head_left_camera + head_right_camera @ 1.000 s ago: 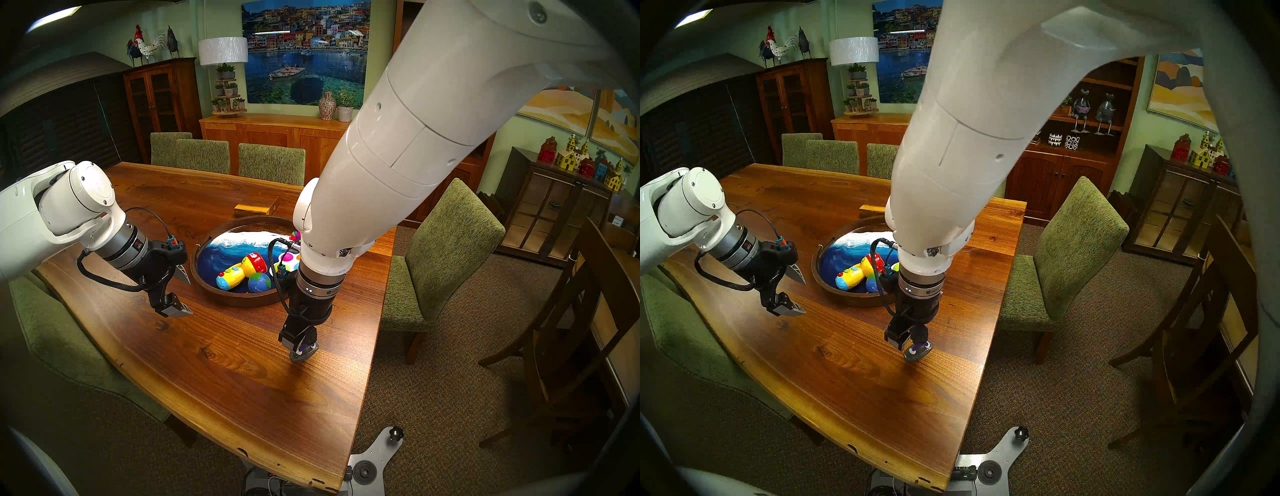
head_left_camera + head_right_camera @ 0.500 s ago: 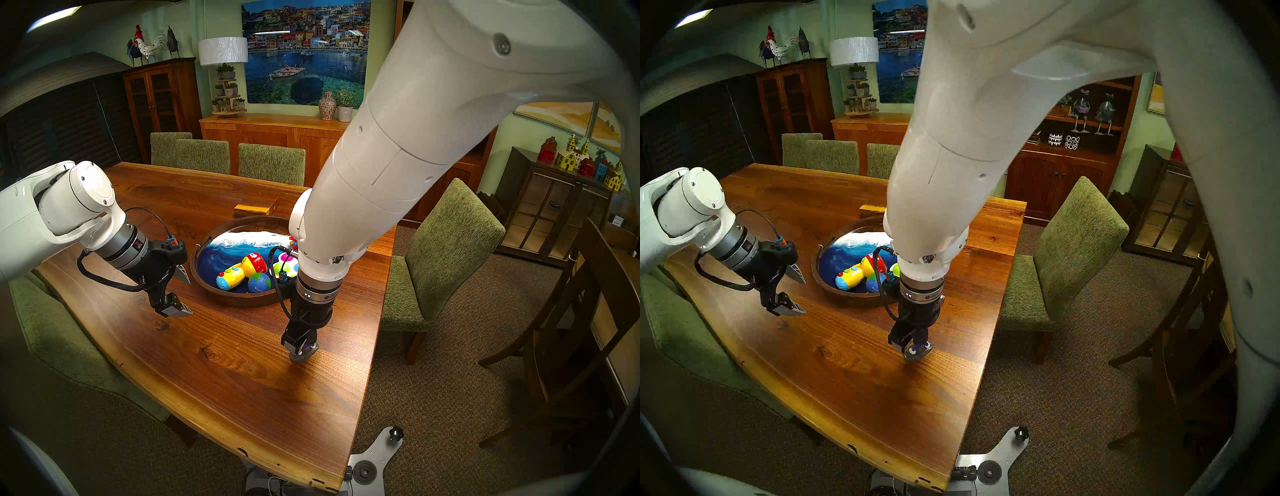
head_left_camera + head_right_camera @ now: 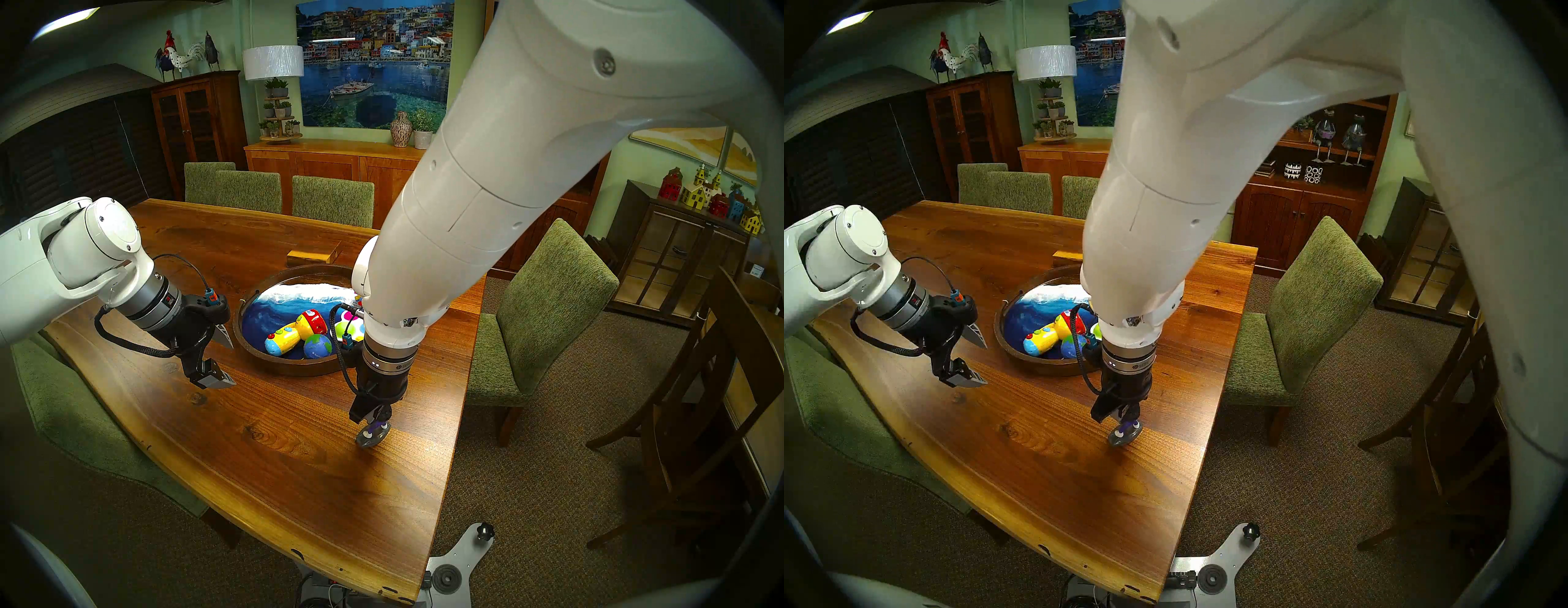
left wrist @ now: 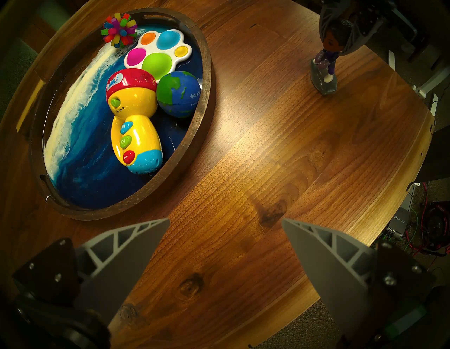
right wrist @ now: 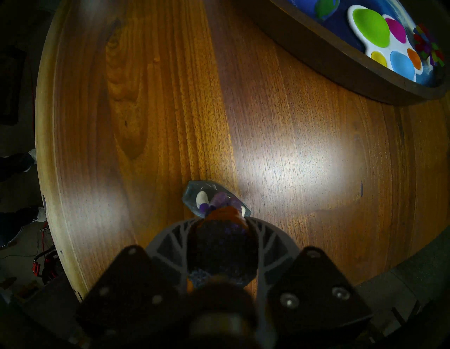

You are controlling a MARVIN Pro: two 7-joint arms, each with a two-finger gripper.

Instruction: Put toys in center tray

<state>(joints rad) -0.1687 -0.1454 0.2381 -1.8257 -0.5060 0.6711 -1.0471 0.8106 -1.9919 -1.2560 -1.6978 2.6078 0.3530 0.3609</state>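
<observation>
1. The tray (image 4: 204,73) is round, with a dark wood rim and a blue and white wave surface. It lies on the wooden table (image 3: 275,446), toward the far side.
2. Four toys lie in the tray. The flashlight (image 4: 132,117) is yellow with a red head and lies on its side. The globe ball (image 4: 179,93) touches the red head and sits against the rim.
3. The popper (image 4: 158,52) is white with coloured bubbles and lies flat, beyond the flashlight and the globe ball in the left wrist view. The spiky ball (image 4: 119,30) is just beside the popper, near the tray's edge.
4. The figurine (image 4: 327,62) is not in the tray. It stands upright on its grey base on the bare table, near the table's right edge and well apart from the tray.
5. The right gripper (image 3: 375,416) points straight down over the figurine. Its two fingers (image 5: 170,241) are closed around the dark-haired head and press it from both sides. The base seems to touch the table, but I cannot tell this for sure.
6. The left gripper (image 4: 225,243) hangs over the table, just beside the tray's left side in the head view. Its fingers are spread wide and hold nothing.
7. A small wooden block (image 3: 312,256) lies on the table behind the tray.
</observation>
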